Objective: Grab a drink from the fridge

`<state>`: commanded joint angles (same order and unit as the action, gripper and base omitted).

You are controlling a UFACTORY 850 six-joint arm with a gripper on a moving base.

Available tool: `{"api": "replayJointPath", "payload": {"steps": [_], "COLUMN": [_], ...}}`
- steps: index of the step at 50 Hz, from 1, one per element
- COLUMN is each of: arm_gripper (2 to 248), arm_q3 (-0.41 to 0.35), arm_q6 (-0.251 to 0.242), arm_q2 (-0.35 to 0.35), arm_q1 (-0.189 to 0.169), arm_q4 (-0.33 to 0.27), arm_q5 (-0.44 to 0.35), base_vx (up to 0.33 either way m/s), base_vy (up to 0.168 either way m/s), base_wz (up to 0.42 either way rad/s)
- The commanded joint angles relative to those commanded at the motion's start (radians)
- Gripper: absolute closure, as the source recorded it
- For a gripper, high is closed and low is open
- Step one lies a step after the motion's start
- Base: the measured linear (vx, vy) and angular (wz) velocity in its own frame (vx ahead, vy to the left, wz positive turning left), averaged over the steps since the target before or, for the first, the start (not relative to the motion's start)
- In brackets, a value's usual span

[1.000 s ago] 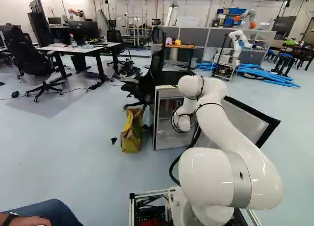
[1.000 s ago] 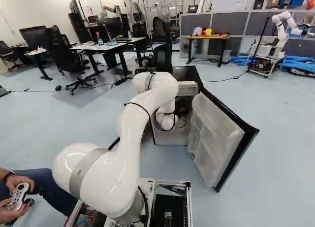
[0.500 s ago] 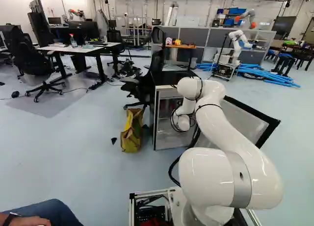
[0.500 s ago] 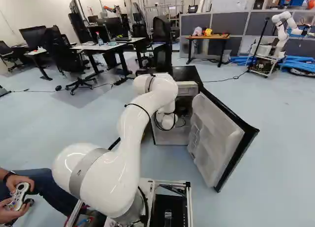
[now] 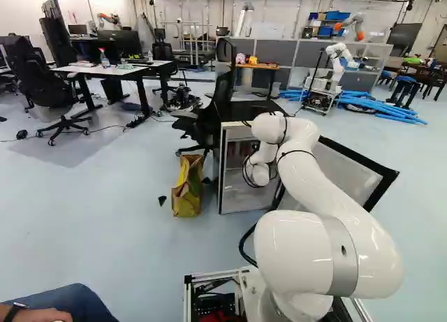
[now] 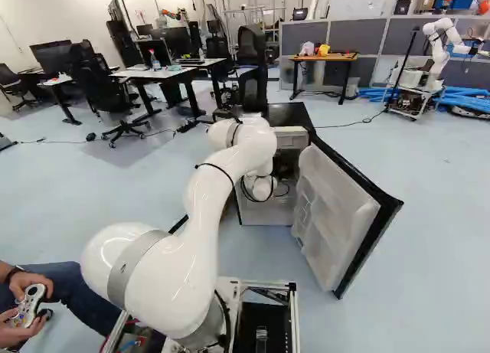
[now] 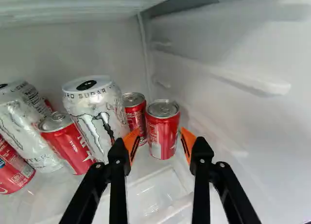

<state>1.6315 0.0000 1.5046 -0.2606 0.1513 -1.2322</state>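
Wrist view: inside the fridge (image 7: 233, 63), a red can (image 7: 13, 173), a silver can (image 7: 22, 122), a second red can (image 7: 68, 144), a second silver can (image 7: 92, 112) and a third red can (image 7: 134, 110) crowd off one side of the spread hand (image 7: 160, 140); just ahead, between its parted fingertips, a fourth red can (image 7: 163, 129) stands unpinched

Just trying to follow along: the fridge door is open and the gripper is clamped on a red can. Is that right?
Not quite: the gripper isn't clamped on anything. The wrist view shows its fingers apart, with a red can ahead of them, ungripped. The fridge door is indeed open.
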Motion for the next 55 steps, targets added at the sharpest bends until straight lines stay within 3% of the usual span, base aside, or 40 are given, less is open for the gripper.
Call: {"api": "replayJointPath", "payload": {"steps": [42,54,55], "arm_gripper": [111,111,127], "arm_q3": [0.123,0.126,0.126], "arm_q6": [0.0,0.0,0.0], "arm_q2": [0.069,0.071,0.071], "arm_q1": [-0.005,-0.005,-0.005], "arm_q4": [0.0,0.0,0.0], "arm_q5": [0.0,0.0,0.0], "base_vx": [0.0,0.0,0.0], "base_vy": [0.0,0.0,0.0], "base_wz": [0.0,0.0,0.0]}}
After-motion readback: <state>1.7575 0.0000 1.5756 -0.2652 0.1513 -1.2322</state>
